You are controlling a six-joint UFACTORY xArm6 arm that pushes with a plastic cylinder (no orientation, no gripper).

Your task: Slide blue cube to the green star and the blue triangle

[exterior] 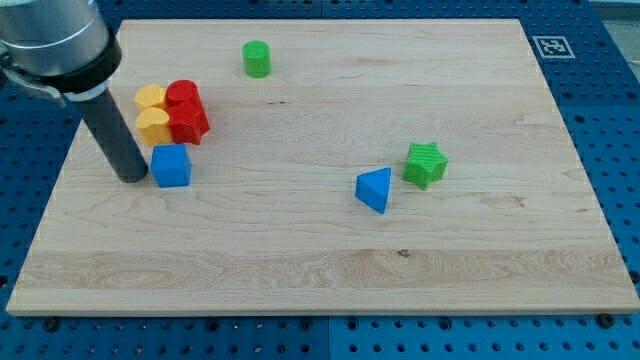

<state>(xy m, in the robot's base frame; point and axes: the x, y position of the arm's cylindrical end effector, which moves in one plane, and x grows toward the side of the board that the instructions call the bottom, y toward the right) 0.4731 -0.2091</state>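
Observation:
The blue cube (172,166) lies on the wooden board at the view's left. My tip (132,178) rests on the board just left of the blue cube, touching or nearly touching its left side. The green star (426,164) sits right of the board's middle. The blue triangle (375,190) lies just to its lower left, close to it but apart. The cube is far to the left of both.
Two yellow blocks (151,111) and two red blocks (186,111) cluster just above the blue cube. A green cylinder (257,59) stands near the view's top. The board's left edge (55,190) is close to my tip.

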